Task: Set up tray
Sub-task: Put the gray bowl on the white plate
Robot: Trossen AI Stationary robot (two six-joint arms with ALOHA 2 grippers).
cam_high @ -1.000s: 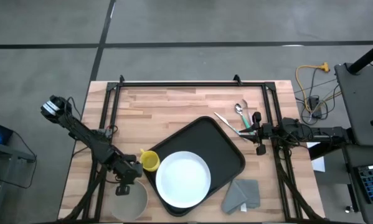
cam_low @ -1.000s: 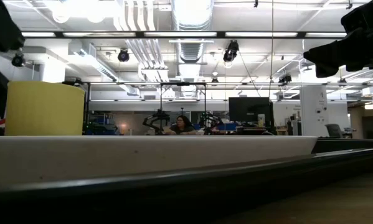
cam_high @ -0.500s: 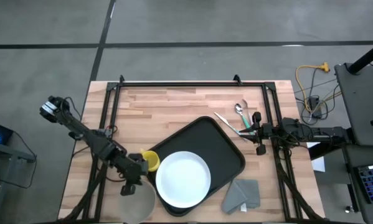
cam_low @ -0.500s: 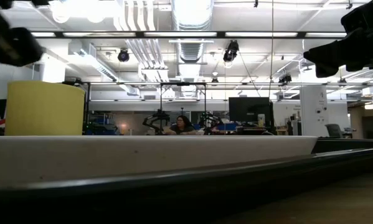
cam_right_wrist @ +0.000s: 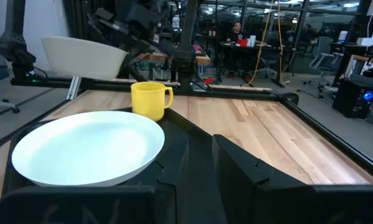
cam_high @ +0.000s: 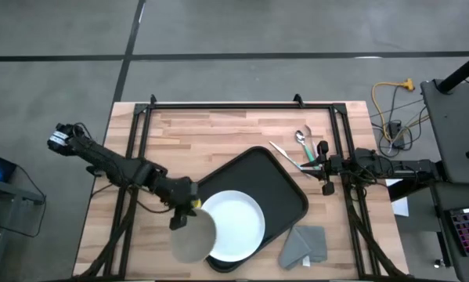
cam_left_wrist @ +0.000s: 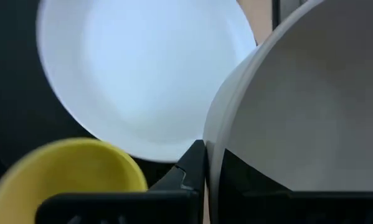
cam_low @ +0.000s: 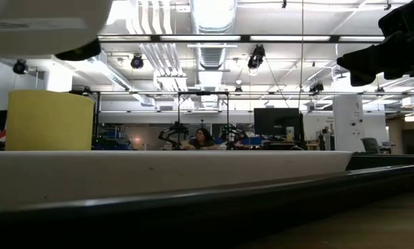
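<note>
I see the tray (cam_high: 285, 188) lying at an angle on the desk (cam_high: 218, 133), toward its near middle part, the white plate (cam_high: 238, 223) resting on its near end. The yellow mug (cam_high: 192, 202) stands at the tray's left edge, just beside the plate. My left gripper (cam_high: 179, 221) has its jaws clamped on the rim of a pale bowl (cam_high: 193, 241), carried in the air over the plate's left edge. A grey cloth (cam_high: 304, 244) lies on the desk off the tray's near right corner. A spoon (cam_high: 301, 138) and other cutlery lie past the tray's far corner. My right gripper (cam_high: 325, 166) waits beside them, jaws slightly parted, holding nothing.
</note>
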